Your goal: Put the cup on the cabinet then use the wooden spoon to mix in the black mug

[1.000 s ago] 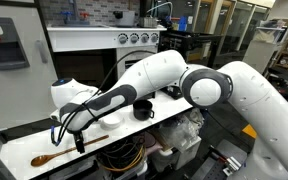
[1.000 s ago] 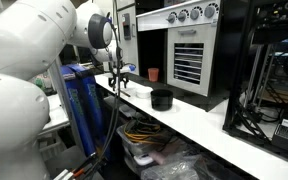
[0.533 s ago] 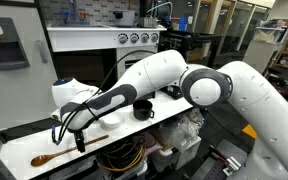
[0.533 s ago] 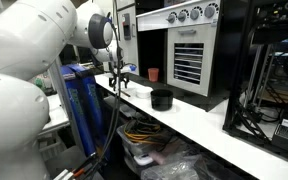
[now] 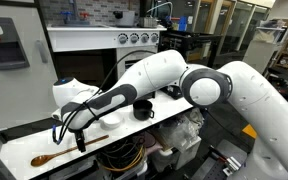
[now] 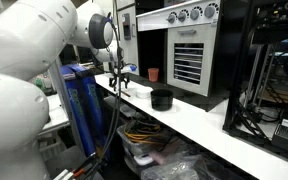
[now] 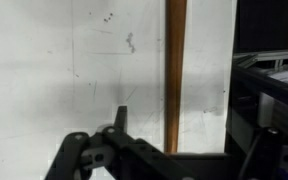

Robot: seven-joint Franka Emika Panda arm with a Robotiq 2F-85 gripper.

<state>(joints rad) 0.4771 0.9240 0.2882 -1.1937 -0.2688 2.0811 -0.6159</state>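
The claw [image 5: 80,143] is lowered to the bench [image 5: 174,118] with its jaws set wide, straddling the handle of the wooden spoon [image 7: 175,60] without gripping it, while the black mug [image 5: 142,108] stands well apart from the claw and the cup [image 6: 153,74] stands farther off on the cabinet [image 6: 216,60] ledge.

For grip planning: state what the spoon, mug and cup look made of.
Wooden spoon: reddish-brown, looks like wood.
Black mug: dark with a slight sheen, probably glazed ceramic.
Cup: orange-red, possibly plastic; too small to tell.
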